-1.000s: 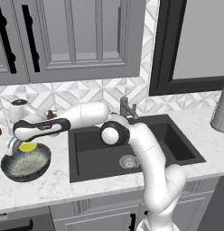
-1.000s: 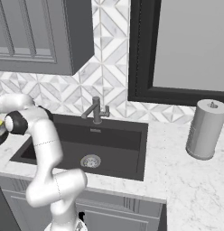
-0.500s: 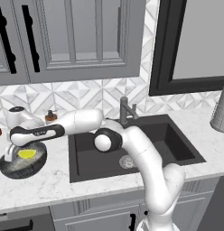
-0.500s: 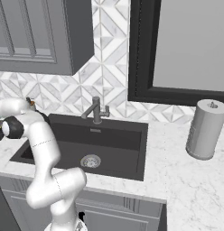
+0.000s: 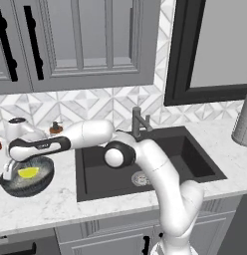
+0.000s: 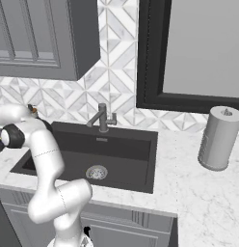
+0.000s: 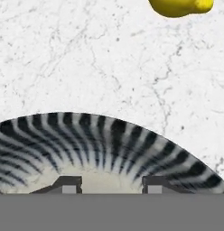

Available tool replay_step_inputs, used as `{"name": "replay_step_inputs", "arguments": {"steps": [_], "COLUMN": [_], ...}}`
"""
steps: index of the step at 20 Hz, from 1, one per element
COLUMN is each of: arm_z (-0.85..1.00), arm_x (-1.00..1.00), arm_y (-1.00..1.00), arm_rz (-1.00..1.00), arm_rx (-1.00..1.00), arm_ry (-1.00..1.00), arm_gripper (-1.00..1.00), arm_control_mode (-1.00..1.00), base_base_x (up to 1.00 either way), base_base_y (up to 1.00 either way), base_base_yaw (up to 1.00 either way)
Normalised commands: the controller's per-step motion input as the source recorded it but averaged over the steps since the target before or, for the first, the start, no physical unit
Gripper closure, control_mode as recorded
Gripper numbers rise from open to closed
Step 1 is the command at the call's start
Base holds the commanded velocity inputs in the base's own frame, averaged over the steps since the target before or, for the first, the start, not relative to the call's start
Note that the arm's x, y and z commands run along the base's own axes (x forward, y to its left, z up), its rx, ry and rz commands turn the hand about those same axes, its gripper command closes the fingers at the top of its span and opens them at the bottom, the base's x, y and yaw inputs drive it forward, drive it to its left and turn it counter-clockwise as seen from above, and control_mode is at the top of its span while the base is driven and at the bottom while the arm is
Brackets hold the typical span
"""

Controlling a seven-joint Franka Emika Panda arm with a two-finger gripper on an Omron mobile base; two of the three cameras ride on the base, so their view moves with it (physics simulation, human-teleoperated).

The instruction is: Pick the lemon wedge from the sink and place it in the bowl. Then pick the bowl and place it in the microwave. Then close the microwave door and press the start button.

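Note:
The bowl (image 5: 31, 187), dark and streaked, sits on the counter left of the sink (image 5: 160, 164). My gripper (image 5: 8, 172) hangs over the bowl's left side, open, with nothing between its fingertips. In the hand view the gripper (image 7: 111, 186) stands over the bowl's pale inside, just within its streaked rim (image 7: 109, 140). The lemon wedge (image 5: 28, 173) shows inside the bowl's outline, right of the fingers. In the hand view the lemon wedge (image 7: 180, 6) lies beyond the rim against white marble, so I cannot tell whether it rests in the bowl. The microwave (image 5: 215, 45) is up right. Its start button is out of view.
A grey faucet (image 5: 138, 122) stands behind the sink (image 6: 107, 154). A small soap dispenser (image 5: 56, 128) is by the wall behind the arm. A grey cylinder (image 6: 219, 140) stands on the right counter. Grey cabinets (image 5: 80, 45) hang overhead.
The hand has sunk and shifted left over the bowl. Its jaws have parted, and the lemon wedge they held a second ago is free of them.

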Motion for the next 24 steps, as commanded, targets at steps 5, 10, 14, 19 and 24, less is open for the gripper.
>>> {"name": "replay_step_inputs", "arguments": {"steps": [5,10,14,19,24], "arm_z": [0.08,0.41,0.45,0.23,0.6], "arm_x": [-0.49,-0.41,-0.34,-0.37,-0.14], "arm_y": [0.0,-0.26,-0.4,-0.77,-0.63], "arm_rz": [0.0,0.0,0.0,-0.07,-0.22], "arm_rx": [0.0,0.07,0.11,0.16,0.14], "arm_ry": [-0.1,-0.17,-0.14,-0.02,0.0], "arm_gripper": [-1.0,-1.0,-1.0,-1.0,-1.0], "arm_control_mode": [-1.0,-1.0,-1.0,-1.0,-1.0], "base_base_x": [0.0,0.0,0.0,0.0,0.0], "base_base_y": [0.0,0.0,0.0,0.0,0.0], "base_base_yaw": [0.0,0.0,0.0,0.0,0.0]}}
